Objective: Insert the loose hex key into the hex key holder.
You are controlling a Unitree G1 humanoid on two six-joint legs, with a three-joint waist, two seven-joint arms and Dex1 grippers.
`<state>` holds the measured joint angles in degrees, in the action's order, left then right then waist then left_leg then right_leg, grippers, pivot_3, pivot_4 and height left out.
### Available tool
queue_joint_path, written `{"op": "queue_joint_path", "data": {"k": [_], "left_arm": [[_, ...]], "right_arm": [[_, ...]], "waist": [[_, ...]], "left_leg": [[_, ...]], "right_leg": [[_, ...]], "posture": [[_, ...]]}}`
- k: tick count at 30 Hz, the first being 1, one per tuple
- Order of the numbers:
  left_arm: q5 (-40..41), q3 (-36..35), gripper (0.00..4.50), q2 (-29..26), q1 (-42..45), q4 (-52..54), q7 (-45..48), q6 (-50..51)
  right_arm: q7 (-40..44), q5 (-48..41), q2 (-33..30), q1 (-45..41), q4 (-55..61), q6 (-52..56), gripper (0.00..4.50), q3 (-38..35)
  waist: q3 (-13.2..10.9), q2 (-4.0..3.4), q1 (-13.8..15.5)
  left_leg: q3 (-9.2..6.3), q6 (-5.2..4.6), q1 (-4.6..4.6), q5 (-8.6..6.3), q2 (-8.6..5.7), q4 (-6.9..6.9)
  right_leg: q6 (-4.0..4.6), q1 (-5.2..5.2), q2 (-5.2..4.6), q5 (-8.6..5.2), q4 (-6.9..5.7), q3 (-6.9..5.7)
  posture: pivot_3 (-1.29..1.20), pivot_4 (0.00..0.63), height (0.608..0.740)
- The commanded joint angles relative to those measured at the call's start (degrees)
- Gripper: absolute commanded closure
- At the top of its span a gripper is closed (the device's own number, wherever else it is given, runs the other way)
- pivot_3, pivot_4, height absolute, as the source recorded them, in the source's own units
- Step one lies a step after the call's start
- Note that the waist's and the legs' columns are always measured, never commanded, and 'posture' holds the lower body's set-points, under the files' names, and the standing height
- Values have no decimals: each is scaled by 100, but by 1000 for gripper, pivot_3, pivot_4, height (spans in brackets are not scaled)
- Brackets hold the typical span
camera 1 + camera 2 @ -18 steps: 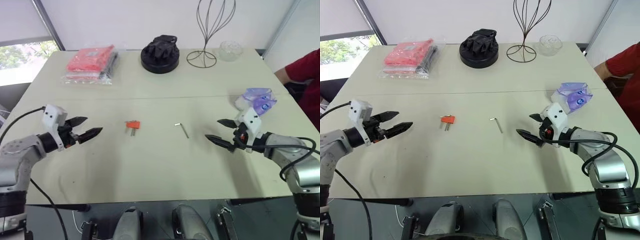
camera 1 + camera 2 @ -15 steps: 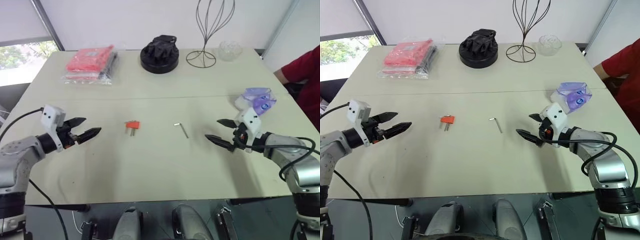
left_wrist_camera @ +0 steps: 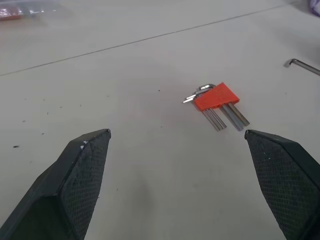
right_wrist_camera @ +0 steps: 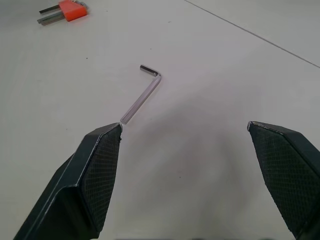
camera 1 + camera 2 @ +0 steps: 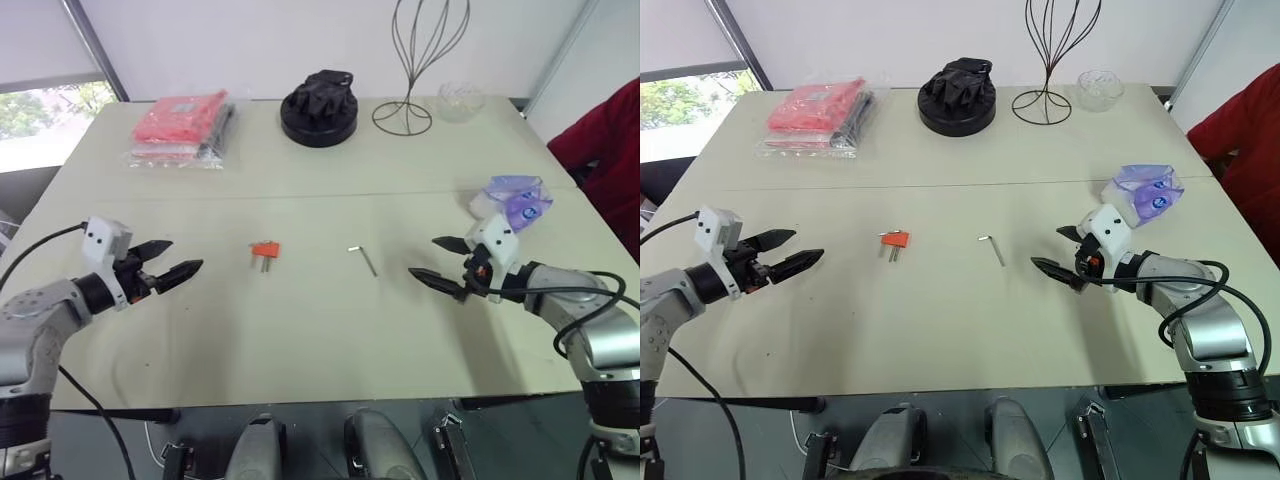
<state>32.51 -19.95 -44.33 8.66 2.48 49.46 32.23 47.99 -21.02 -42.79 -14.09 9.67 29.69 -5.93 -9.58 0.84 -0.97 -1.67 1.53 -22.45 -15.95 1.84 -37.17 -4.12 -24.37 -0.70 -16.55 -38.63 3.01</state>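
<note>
The loose hex key (image 5: 364, 258), a thin L-shaped silver rod, lies flat on the cream table (image 5: 320, 330) near its middle. To its left rests the hex key holder (image 5: 265, 250), a small orange block with short metal keys sticking out toward me. My left gripper (image 5: 168, 261) hovers open at the table's left side, pointing at the holder (image 3: 216, 96) from a short distance. On the right, my right gripper (image 5: 433, 262) is open too, aimed at the loose key (image 4: 143, 93) with a gap between them. Neither gripper holds anything.
At the back stand a red packet in clear wrap (image 5: 183, 124), a black round object (image 5: 320, 108), a wire stand (image 5: 415, 60) and a glass bowl (image 5: 460, 98). A purple-and-white bag (image 5: 514, 197) lies beside my right arm. A person's red sleeve (image 5: 606, 135) shows at the right edge.
My left gripper has stayed almost where it was. The person's red sleeve has moved further into the picture. Hex key and holder lie unmoved.
</note>
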Motion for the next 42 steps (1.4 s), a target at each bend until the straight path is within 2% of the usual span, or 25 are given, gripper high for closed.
{"op": "queue_joint_path", "data": {"k": [1,8,12,17,23,26,32,37,42], "left_arm": [[61,-142,20,2,71,136,-20,-101],[-122,6,20,-229,290,-218,317,-332],[-654,416,20,-552,632,-688,707,-897],[-908,1164,20,-971,1983,-1613,2029,-1255],[-1350,1915,20,-1005,3008,-2294,2937,-1569],[-1269,1943,20,-929,2884,-1955,3018,-1451],[-939,1596,20,-987,2114,-1047,2830,-957],[-788,1294,20,-946,1471,-524,2448,-709],[-632,1061,20,-884,910,-2,2086,-485]], "right_arm": [[-11,-21,10,-40,64,-76,307,-77],[30,89,28,-354,-60,-149,307,117],[42,119,204,-623,-101,-151,307,339],[207,546,1204,-1843,-841,-548,307,1423],[237,1381,2418,-3141,-3277,-1939,307,2216],[146,1916,2922,-3637,-4664,-2861,307,2530],[125,2333,3578,-4259,-6479,-3954,307,2551],[-127,2575,4072,-4734,-7486,-4460,307,2465],[-94,2608,4497,-5109,-7990,-4590,307,2272]], "waist": [[0,0,0],[0,0,-6],[0,0,-7],[-2,2,-42],[-2,1,-130],[-3,2,-170],[-3,2,-288],[-3,2,-342],[-4,0,-333]], "left_leg": [[0,0,0,0,0,0],[1,0,0,0,-1,0],[2,0,1,0,-2,-1],[5,1,2,1,-2,-5],[5,1,-4,1,-5,0],[8,1,-7,1,-4,-2],[3,2,-6,1,0,-1],[-3,4,3,2,1,-1],[-10,5,5,2,5,6]], "right_leg": [[0,0,0,0,0,0],[0,0,0,0,0,0],[0,0,2,0,0,-1],[1,0,11,1,-1,-2],[0,-2,4,1,0,-9],[0,-4,1,2,2,-7],[0,-18,-1,2,-42,-5],[0,-19,0,2,-46,-2],[1,-22,-3,1,-50,-1]], "posture": [[0,150,740],[0,150,740],[0,150,740],[0,150,740],[0,150,740],[0,150,740],[0,150,740],[0,150,740],[0,150,740]]}}
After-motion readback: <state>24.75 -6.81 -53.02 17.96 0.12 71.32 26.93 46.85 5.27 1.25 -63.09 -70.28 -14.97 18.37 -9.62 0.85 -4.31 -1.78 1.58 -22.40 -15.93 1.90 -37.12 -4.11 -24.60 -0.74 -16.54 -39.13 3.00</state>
